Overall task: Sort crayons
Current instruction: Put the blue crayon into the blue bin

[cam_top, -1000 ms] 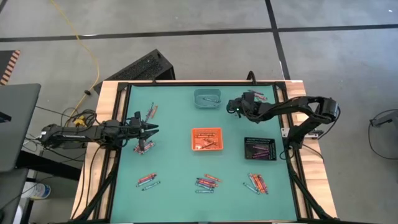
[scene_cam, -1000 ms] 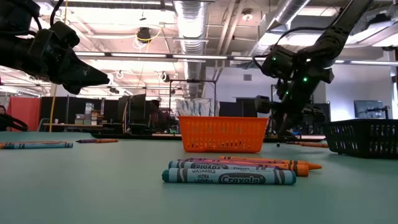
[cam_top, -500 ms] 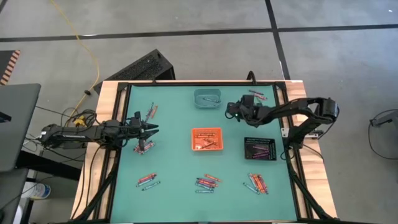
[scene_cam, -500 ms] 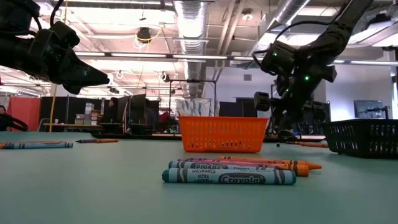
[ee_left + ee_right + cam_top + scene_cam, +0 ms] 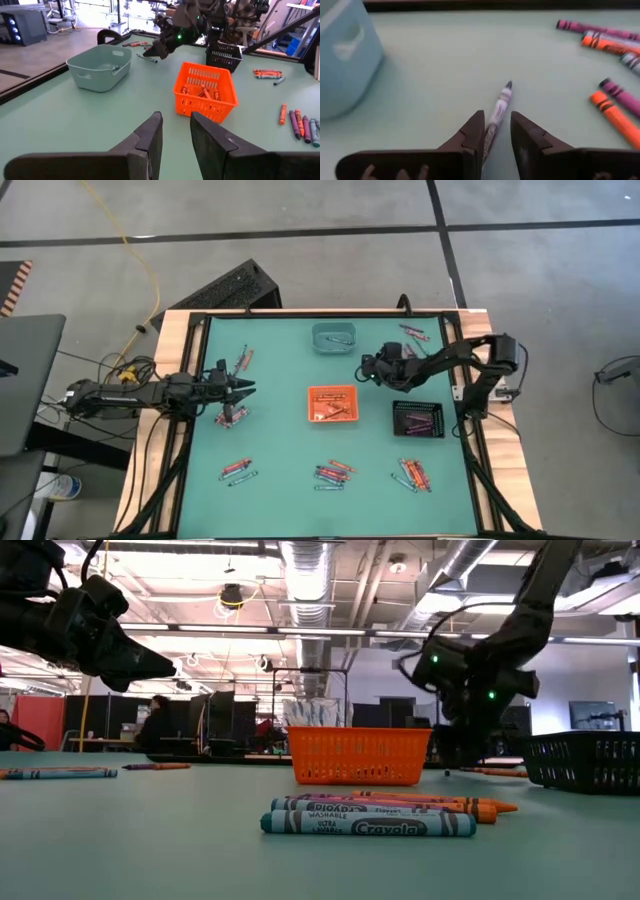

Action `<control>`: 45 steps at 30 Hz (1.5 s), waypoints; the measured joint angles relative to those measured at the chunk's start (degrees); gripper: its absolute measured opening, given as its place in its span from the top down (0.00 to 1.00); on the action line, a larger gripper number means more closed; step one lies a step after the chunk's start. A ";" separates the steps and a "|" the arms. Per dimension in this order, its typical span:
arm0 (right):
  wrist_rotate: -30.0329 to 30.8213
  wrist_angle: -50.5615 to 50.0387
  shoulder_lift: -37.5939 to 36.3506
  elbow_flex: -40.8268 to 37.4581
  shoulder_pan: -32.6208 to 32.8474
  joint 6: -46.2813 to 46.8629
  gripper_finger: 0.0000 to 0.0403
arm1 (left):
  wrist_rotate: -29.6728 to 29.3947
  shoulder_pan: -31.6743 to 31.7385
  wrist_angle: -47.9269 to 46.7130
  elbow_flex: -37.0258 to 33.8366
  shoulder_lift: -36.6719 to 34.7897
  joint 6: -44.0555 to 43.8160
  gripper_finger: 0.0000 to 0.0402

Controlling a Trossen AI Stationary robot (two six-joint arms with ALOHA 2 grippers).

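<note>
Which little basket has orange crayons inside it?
The orange basket in the middle of the table. Orange crayons show through its mesh side. The teal tub is solid-walled, and the black basket has purple crayons inside.

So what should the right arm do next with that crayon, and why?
Probably close on it, carry it the short way over the teal tray and let go. The right gripper is part open over a greyish crayon on the table, with that tray close beside it. The crayon's colour is hard to read, so the matching tray is a guess.
</note>
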 joint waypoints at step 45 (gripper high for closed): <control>-14.69 -5.25 -13.28 8.19 0.85 -46.82 0.99 | 0.01 0.00 0.00 0.00 0.30 0.00 0.78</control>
